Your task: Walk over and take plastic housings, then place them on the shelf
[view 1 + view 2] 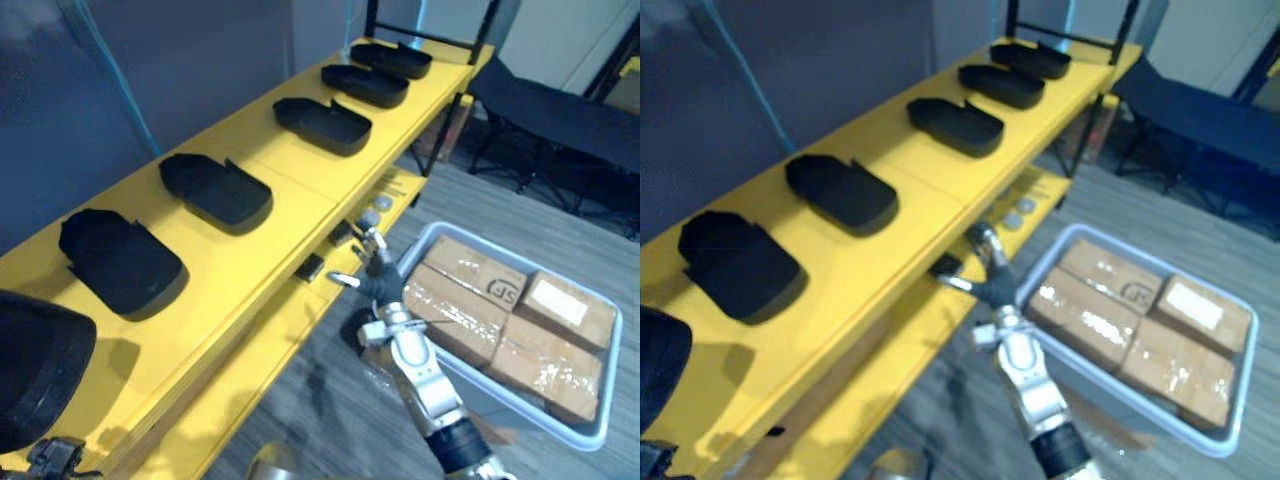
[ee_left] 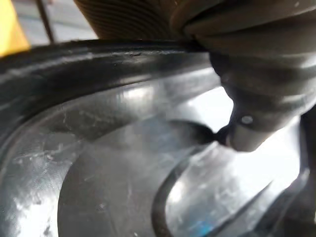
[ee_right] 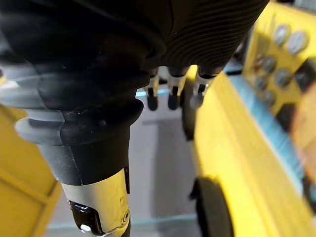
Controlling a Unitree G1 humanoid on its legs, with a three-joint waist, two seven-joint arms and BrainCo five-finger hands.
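Observation:
Several black plastic housings lie in a row along the yellow shelf (image 1: 265, 235), the nearest (image 1: 120, 262) beside another (image 1: 215, 188), others further back (image 1: 322, 124). One more housing (image 1: 35, 370) hangs large over the shelf's near end. The left wrist view looks into its glossy hollow (image 2: 113, 173), where my left hand (image 2: 252, 113) grips the rim with its thumb pressed inside. My right hand (image 1: 378, 280) is off the shelf's front edge, above the floor, with straight fingers (image 3: 170, 96) and nothing in it.
A grey bin (image 1: 600, 435) packed with taped cardboard boxes (image 1: 470, 300) stands on the floor just right of my right hand. A lower yellow shelf level carries small round parts (image 1: 375, 215). A black folding cot (image 1: 560, 120) stands at the far right.

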